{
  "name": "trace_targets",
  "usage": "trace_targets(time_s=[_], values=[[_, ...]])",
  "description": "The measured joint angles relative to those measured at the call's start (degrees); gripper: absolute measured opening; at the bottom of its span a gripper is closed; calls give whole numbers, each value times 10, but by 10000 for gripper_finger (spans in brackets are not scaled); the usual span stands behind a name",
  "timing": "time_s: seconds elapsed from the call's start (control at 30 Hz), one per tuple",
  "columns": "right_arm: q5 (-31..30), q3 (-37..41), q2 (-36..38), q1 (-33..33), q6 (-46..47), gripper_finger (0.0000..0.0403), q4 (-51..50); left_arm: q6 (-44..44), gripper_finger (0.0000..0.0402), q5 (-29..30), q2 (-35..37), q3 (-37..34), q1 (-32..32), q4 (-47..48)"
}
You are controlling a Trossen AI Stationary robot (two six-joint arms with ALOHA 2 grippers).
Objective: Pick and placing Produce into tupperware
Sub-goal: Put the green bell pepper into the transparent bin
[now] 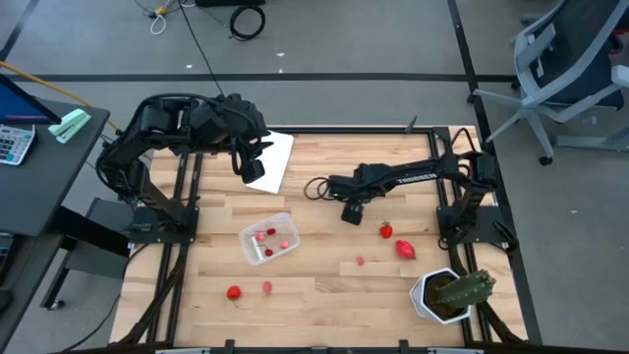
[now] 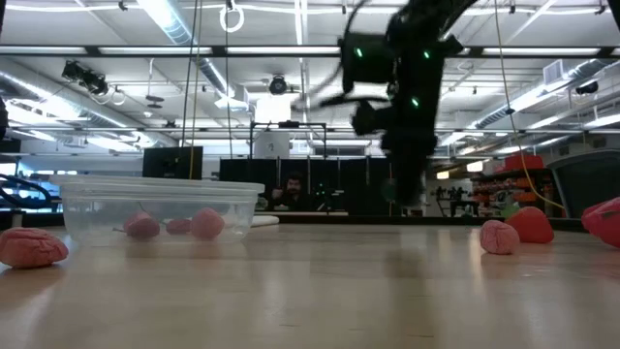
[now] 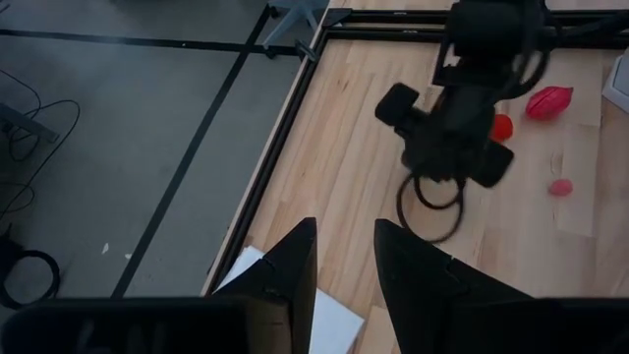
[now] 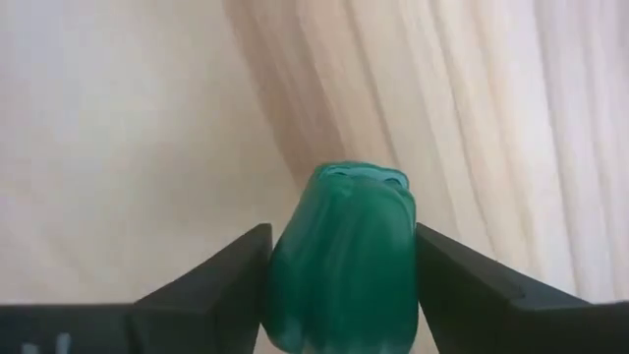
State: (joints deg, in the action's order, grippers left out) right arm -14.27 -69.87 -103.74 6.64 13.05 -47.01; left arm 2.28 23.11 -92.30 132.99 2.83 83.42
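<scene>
- Tupperware (image 1: 269, 238), the clear box, sits on the table (image 1: 324, 285) beside the right gripper (image 1: 352, 212), toward the left arm's side; you can count four small red and pink pieces in it from above, and the low view shows three of them as pink lumps (image 2: 174, 226) behind the clear wall (image 2: 160, 208).
- Your right gripper is pinching a green produce piece (image 4: 342, 258) between its two fingers (image 4: 211, 280); only the right wrist view shows this, since from above the gripper's body hides the piece.
- Loose produce lies on the far side of that gripper from the box: a strawberry (image 1: 386, 231), a larger red piece (image 1: 405, 249) and a small pink one (image 1: 361, 262).
- Two more red pieces (image 1: 234, 292) lie past the box, near the table's front edge; the low view shows one as a pink lump (image 2: 32, 247) beside the box.
- Your left gripper (image 3: 344, 265) waits well apart over the white panel (image 1: 275, 157), fingers slightly spread and holding nothing; its wrist view looks across at the right arm (image 3: 462, 108).
- A cactus in a white pot (image 1: 447, 293) stands near the right corner.
</scene>
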Motion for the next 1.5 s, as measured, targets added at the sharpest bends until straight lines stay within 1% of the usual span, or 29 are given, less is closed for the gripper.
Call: trace_targets(time_s=[0.07,0.13,0.23,0.3,0.4,0.47,0.63,0.67,0.77,0.83,0.9,0.93,1.0,1.1,1.23,1.3,1.5], values=[[8,-26,0,-13,-7,225,32,0,112,0,0,0,0,0],[32,-48,0,-25,-17,215,89,0,111,0,0,0,0,0],[98,-58,0,-45,-38,211,222,0,110,0,0,0,0,0],[135,-57,0,-62,-53,216,313,0,110,0,0,0,0,0],[146,-57,-9,-88,-72,232,418,0,112,0,0,0,0,-1],[145,-57,-27,-104,-82,236,481,-1,112,0,-2,0,0,-9],[143,-57,-99,-130,-73,217,617,-1,110,0,-11,0,0,-33],[143,-59,-115,-133,-69,213,631,-1,110,0,-14,0,0,-36],[119,-83,-163,-136,-70,211,631,-1,112,0,-24,0,0,-36],[93,-114,-187,-134,-73,219,638,-1,112,0,-28,0,0,-36],[75,-147,-209,-129,-85,229,622,-1,111,0,-38,0,0,-39],[73,-165,-221,-126,-90,232,604,-1,110,0,-40,1,0,-42],[63,-204,-248,-120,-94,233,537,-1,110,0,-49,-1,0,-36],[56,-259,-280,-114,-96,221,448,-1,112,0,-56,0,0,-34],[52,-312,-304,-115,-97,213,400,-2,111,0,-62,0,0,-28],[54,-320,-308,-116,-100,222,386,-2,110,0,-61,0,0,-27],[48,-320,-287,-116,-99,281,349,-1,112,0,-58,0,0,-22]])
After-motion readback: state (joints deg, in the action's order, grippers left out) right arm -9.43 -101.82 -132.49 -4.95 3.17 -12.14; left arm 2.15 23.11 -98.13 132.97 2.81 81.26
